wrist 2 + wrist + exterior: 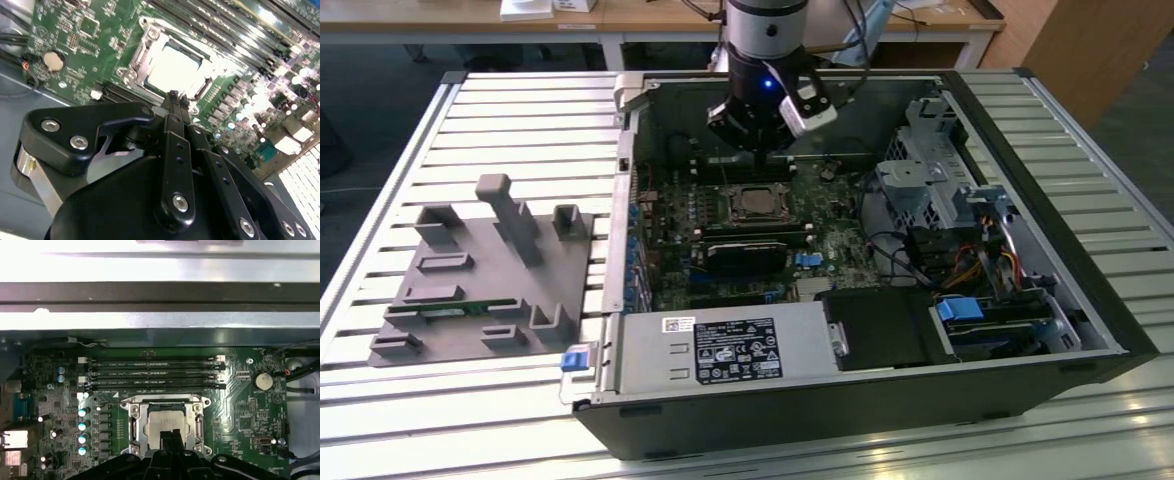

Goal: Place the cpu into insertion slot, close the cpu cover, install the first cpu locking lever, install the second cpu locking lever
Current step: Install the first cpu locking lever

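So the gripper hangs upper-middle of the exterior view, fingers pinched together on nothing, just up-frame of the cpu, which sits mid-frame on the green motherboard with the cpu cover lying flat around it.

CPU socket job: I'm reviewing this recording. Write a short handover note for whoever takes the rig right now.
Gripper: shut, holding nothing, poised close over the near edge of the chip.
Chip: seated in the socket.
Cover: lying flat around the chip.
Done: chip placed, cover down.
Left: both locking levers; I cannot tell whether either is latched.
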You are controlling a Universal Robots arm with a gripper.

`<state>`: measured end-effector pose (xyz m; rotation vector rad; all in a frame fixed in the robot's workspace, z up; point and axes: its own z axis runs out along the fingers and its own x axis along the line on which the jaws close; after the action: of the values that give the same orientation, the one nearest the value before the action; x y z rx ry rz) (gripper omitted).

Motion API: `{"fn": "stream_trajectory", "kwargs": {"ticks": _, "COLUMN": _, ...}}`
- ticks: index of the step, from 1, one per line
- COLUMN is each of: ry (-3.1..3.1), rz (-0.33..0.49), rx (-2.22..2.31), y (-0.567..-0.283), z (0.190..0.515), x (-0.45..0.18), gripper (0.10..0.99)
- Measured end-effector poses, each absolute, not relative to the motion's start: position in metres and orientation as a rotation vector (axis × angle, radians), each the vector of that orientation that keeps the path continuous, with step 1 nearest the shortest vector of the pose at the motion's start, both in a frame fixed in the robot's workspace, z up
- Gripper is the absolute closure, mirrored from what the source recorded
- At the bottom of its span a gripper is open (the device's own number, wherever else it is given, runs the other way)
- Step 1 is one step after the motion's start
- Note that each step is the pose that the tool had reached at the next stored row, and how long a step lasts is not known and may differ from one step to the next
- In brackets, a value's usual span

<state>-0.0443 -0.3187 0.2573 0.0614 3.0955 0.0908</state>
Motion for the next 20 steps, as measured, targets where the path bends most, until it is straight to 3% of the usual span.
{"fn": "stream_trajectory", "kwargs": {"ticks": 20, "ry": 3.096, "rz": 0.093, "rx": 0.062, "y": -0.319, "z": 0.257, "x": -0.071, "gripper": 0.980}}
